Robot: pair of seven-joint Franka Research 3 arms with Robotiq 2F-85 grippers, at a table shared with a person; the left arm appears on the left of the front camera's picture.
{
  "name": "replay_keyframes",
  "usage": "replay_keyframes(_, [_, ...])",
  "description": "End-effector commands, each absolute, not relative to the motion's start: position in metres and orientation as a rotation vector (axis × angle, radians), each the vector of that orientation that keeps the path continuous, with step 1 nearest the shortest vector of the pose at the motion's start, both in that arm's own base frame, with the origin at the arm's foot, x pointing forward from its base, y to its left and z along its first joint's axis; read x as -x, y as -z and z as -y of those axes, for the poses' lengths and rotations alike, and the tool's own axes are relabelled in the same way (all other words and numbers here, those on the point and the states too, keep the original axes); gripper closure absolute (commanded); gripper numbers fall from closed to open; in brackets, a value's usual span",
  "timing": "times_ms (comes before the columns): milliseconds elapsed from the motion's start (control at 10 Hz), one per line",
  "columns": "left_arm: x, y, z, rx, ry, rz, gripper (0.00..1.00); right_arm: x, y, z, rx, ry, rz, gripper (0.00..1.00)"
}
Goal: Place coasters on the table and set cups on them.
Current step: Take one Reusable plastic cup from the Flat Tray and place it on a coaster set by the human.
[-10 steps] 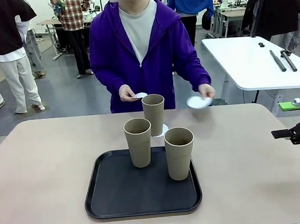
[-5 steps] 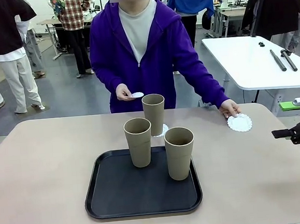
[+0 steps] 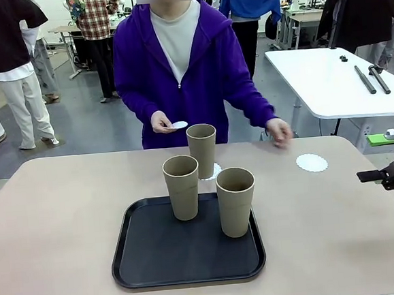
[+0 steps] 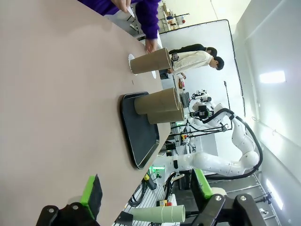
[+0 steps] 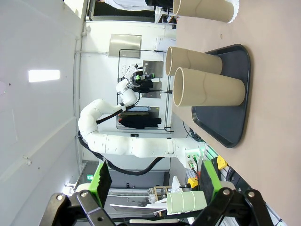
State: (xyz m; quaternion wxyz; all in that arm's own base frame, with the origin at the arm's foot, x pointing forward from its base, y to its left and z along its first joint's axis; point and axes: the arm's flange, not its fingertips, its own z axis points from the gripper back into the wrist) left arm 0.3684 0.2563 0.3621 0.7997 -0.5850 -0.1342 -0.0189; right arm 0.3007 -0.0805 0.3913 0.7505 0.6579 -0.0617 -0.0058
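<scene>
Three tan cups stand mid-table. One cup (image 3: 202, 150) rests on a white coaster (image 3: 215, 171) just beyond the black tray (image 3: 158, 260); the other two cups (image 3: 182, 187) (image 3: 236, 201) stand on the tray. A second coaster (image 3: 312, 162) lies flat on the table (image 3: 53, 227) at the far right, with the person's hand (image 3: 279, 131) drawn back to the left of it. The person's other hand holds a third coaster (image 3: 179, 125). My right gripper (image 3: 385, 175) hovers at the table's right edge, open and holding nothing (image 5: 156, 181). My left gripper (image 4: 146, 190) is open too, far from the cups (image 4: 157, 101).
The person in a purple hoodie stands at the far edge. A white table (image 3: 328, 82) with black rods stands behind on the right. Bare tabletop lies left and right of the tray.
The person laid a coaster on the table at the far right, then lifted that hand off it. Both grippers have stayed still.
</scene>
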Motion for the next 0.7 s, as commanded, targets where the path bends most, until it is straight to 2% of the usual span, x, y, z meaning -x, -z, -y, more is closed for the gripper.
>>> replay_keyframes(0, [-0.369, -0.364, -0.259, 1.253, 0.041, 0.289, 0.0, -0.301, -0.393, 0.08, -1.448, 0.008, 0.135, 0.0])
replay_keyframes(400, [-0.369, -0.364, -0.259, 1.253, 0.041, 0.289, 0.0, -0.301, -0.391, 0.081, -1.437, 0.013, 0.135, 0.0])
replay_keyframes(600, [-0.369, -0.364, -0.259, 1.253, 0.041, 0.289, 0.0, -0.331, -0.424, 0.084, -1.288, -0.314, 0.08, 0.0])
